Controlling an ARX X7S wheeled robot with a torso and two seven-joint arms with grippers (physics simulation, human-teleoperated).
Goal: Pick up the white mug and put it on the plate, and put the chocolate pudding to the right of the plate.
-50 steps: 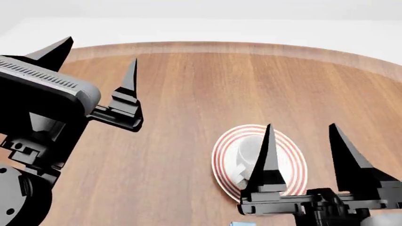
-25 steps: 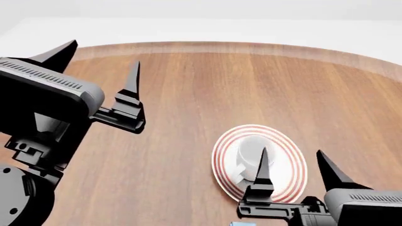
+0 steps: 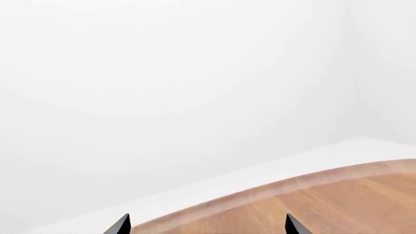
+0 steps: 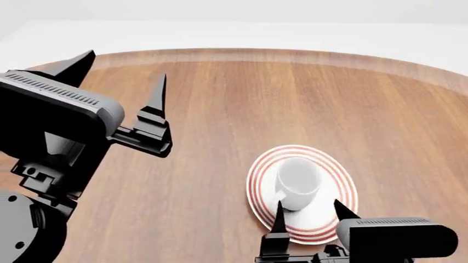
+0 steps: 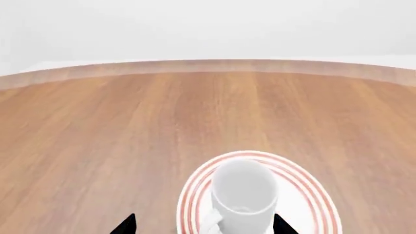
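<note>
We see the round wooden table [image 4: 241,104] filling most of the head view, its pale rim curving across the far side against a white floor. Over its left part our left gripper [image 4: 120,74] hangs in the air with its jaws spread wide and nothing between them; its wrist view shows only two dark fingertips [image 3: 120,225] above the table edge. At the near right edge our right gripper [image 4: 310,216] sits low, jaws also wide apart and empty, just on the near side of the plate [image 4: 332,181]. The plate lies flat on the wood, and the white mug [image 4: 296,183] stands on its middle, mouth up, its handle turned toward our right gripper. We cannot find the chocolate pudding in any view.
</note>
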